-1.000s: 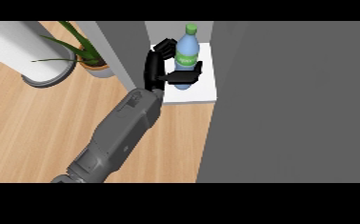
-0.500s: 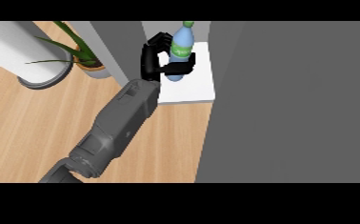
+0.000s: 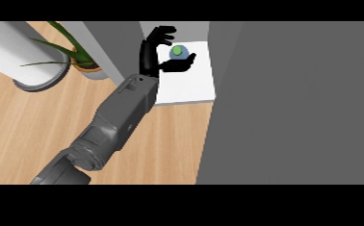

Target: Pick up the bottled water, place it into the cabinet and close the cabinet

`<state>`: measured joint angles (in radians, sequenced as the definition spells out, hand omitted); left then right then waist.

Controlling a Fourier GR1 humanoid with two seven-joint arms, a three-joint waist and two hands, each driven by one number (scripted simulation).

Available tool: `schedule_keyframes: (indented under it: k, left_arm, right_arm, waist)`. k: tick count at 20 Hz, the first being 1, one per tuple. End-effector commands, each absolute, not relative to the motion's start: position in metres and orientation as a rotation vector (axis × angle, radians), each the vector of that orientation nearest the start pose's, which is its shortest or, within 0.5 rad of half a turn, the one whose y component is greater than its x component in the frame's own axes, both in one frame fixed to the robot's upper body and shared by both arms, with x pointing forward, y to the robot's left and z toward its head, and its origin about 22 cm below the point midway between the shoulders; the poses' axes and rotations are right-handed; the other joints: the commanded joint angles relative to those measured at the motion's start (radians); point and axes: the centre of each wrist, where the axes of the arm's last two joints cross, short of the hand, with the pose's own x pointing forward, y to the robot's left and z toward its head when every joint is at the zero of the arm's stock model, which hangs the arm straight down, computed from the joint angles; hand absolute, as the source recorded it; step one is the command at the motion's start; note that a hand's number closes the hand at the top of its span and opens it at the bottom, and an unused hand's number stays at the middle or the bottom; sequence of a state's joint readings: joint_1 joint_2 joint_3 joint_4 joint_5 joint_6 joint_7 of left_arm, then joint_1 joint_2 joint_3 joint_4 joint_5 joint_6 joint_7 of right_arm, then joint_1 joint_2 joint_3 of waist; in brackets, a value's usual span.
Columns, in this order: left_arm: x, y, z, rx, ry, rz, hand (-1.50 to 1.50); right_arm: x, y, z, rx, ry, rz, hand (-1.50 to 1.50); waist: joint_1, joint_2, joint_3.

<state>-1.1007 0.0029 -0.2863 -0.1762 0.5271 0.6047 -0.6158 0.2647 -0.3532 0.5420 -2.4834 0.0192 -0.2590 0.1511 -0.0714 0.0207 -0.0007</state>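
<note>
The bottled water (image 3: 177, 52) is tipped toward me on the white cabinet shelf (image 3: 189, 88); from above I see its green cap and blue body. My left hand (image 3: 150, 59) is just left of it, reaching in from the lower left. The fingers (image 3: 161, 34) are lifted and spread off the bottle. The thumb (image 3: 179, 66) lies right against the bottle's near side. The right hand does not show.
The open grey cabinet door (image 3: 284, 100) fills the right side. A grey cabinet side panel (image 3: 117, 42) stands left of the shelf. A potted plant (image 3: 80, 59) and a white cylinder (image 3: 28, 61) sit at the left on the wooden floor (image 3: 163, 138).
The hand carried the bottle deeper onto the shelf. Its fingers, curled round the bottle before, have now spread away from it, and the bottle is tipped toward me.
</note>
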Motion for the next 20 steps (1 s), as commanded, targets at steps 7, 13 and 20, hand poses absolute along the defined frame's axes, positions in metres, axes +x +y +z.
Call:
schedule_keyframes:
  k: [7, 13, 20]
  left_arm:
    - [0.423, 0.097, 0.021, 0.352, -1.767, 0.021, -1.5]
    - [0.431, 0.103, 0.031, 0.292, -1.803, 0.008, -1.5]
    - [0.435, 0.087, 0.048, 0.166, -1.844, -0.015, -1.5]
  right_arm:
    - [0.096, -0.195, 0.172, 0.272, -1.975, 0.242, -1.5]
    - [0.101, -0.192, 0.155, 0.275, -1.993, 0.238, -1.5]
    - [0.095, -0.192, 0.154, 0.275, -1.975, 0.234, -1.5]
  waist:
    - [-0.03, 0.007, -0.001]
    - [-0.026, 0.013, 0.0]
    - [-0.018, 0.002, 0.0]
